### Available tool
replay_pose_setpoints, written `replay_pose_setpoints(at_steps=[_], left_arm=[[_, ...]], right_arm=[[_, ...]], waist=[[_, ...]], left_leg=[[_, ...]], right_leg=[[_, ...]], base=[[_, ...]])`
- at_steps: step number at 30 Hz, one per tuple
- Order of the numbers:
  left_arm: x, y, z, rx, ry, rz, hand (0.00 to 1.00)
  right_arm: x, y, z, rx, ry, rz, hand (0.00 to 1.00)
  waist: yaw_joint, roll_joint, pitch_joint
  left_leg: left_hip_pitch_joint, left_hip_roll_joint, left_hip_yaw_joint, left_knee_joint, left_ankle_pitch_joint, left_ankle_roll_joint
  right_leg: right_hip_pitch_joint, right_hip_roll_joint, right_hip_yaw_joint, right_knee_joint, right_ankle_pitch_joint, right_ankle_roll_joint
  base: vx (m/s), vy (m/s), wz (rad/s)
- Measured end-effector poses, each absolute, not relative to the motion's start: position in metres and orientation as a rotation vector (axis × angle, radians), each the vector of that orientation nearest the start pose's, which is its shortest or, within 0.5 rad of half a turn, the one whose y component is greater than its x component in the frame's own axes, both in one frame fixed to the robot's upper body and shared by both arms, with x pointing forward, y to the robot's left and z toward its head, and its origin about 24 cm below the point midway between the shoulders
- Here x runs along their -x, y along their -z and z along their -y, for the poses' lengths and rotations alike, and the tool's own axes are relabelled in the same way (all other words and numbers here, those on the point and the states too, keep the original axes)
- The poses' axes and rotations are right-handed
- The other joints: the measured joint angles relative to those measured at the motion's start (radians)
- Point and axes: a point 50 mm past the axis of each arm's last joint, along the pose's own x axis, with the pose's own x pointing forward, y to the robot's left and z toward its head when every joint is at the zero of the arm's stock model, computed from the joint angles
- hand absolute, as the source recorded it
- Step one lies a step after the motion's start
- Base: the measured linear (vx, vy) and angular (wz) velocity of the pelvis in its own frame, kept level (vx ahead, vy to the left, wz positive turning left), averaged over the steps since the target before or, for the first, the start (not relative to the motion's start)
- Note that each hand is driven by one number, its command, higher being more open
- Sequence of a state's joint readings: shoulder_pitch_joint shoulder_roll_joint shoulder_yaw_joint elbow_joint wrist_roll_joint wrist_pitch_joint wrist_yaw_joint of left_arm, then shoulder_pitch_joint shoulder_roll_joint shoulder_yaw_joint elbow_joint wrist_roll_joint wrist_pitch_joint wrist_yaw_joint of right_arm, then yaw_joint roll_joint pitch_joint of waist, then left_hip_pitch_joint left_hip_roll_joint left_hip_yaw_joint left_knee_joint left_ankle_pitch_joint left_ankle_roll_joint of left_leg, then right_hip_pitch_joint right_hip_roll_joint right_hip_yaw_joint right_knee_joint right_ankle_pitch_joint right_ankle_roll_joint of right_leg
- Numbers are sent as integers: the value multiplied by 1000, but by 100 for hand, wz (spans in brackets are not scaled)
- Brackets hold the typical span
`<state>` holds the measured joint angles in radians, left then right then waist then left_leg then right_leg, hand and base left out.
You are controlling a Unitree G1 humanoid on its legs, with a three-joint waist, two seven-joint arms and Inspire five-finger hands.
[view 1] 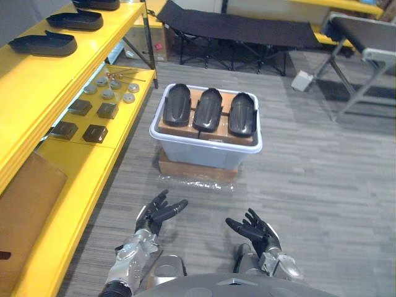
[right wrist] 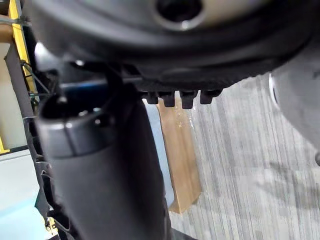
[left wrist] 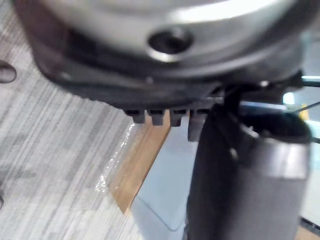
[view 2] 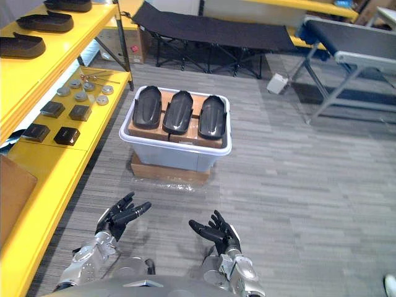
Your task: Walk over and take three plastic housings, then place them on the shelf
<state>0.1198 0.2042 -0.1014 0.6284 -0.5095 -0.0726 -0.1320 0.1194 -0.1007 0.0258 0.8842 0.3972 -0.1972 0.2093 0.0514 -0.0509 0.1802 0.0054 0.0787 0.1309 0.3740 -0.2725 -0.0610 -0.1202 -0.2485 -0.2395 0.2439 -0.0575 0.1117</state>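
Observation:
Three black plastic housings (view 1: 209, 109) lie side by side on cardboard in a pale grey bin (view 1: 204, 148) on the floor ahead. The bin rests on a flat cardboard box (view 1: 197, 168). My left hand (view 1: 156, 213) hangs low in front of the bin, open, fingers spread and empty. To its right my right hand (view 1: 255, 231) is at the same height, open and empty too. Both are well short of the bin. More black housings (view 1: 44, 44) lie on the yellow shelf's top level (view 1: 37, 86) at the left.
The yellow shelf's lower level (view 1: 105, 142) holds small black blocks (view 1: 94, 133), round metal discs (view 1: 110, 94) and a brown board (view 1: 25, 204). A black folding cot (view 1: 235, 28) stands behind the bin, a grey conveyor frame (view 1: 362, 49) at the far right. A small white box (view 1: 302, 80) lies on the floor.

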Motion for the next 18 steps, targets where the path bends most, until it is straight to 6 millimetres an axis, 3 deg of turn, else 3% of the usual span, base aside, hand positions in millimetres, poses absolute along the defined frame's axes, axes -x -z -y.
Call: replay_pose_setpoints(at_steps=[1,2,3,4,5,6,8,11,13,14,16,18], left_arm=[[-162,110,-196,310,-69,-674,100],[-153,115,-190,333,-76,-703,100],[-145,121,-184,358,-81,-730,100],[-142,122,-179,372,-75,-739,100],[-138,125,-168,405,-72,-756,100],[-138,126,-163,423,-74,-753,100],[-139,125,-164,425,-71,-746,100],[-141,123,-160,430,-44,-716,100],[-141,123,-150,419,0,-726,100],[-142,123,-150,408,12,-729,100],[-148,119,-152,368,37,-709,100],[-151,116,-152,340,71,-707,100]], right_arm=[[-129,135,192,-306,96,-749,100],[-129,134,199,-293,120,-747,100],[-135,131,207,-275,136,-723,100],[-139,129,210,-269,143,-712,100],[-142,126,218,-252,162,-699,100],[-140,126,223,-243,181,-705,100],[-140,125,225,-239,198,-702,100],[-149,116,232,-241,254,-628,100],[-158,103,238,-212,313,-540,100],[-159,101,239,-212,336,-523,100],[-164,95,232,-239,389,-476,100],[-171,85,233,-245,415,-412,100]], waist=[[-2,25,-3],[3,57,-22],[1,93,-28],[-4,103,-24],[-2,119,-9],[3,117,-2],[-2,114,-1],[-18,116,-2],[-33,124,-7],[-34,125,-9],[-37,59,0],[-37,32,-4]], left_leg=[[0,41,-32,49,-43,-27],[1,84,-38,63,-53,-47],[-36,128,-30,139,-38,-52],[-71,148,-16,202,-15,-52],[-138,182,2,329,50,-54],[-170,211,10,390,71,-55],[-153,221,65,321,61,-65],[-130,224,130,16,105,-62],[-114,210,167,-155,278,-46],[-100,203,169,-172,291,-56],[-56,120,201,-250,306,-33],[-42,65,221,-309,322,-9]], right_leg=[[10,26,-13,49,32,-21],[12,64,-29,49,3,-35],[25,105,-48,30,-14,-48],[39,116,-57,16,-17,-53],[77,136,-61,-23,-7,-72],[124,148,-70,-67,0,-72],[187,144,-83,-114,1,-72],[246,141,-100,-171,7,-64],[246,131,-99,-174,-6,-26],[249,120,-94,-172,-11,-15],[252,48,-112,-173,-6,17],[241,1,-116,-175,6,44]], base=[[279,-464,41],[332,-463,33],[251,-308,10],[261,-283,14],[247,-283,14],[317,-285,13],[266,-161,8],[250,-10,-1],[268,210,-10],[258,260,-8],[177,207,-3],[135,193,-2]])
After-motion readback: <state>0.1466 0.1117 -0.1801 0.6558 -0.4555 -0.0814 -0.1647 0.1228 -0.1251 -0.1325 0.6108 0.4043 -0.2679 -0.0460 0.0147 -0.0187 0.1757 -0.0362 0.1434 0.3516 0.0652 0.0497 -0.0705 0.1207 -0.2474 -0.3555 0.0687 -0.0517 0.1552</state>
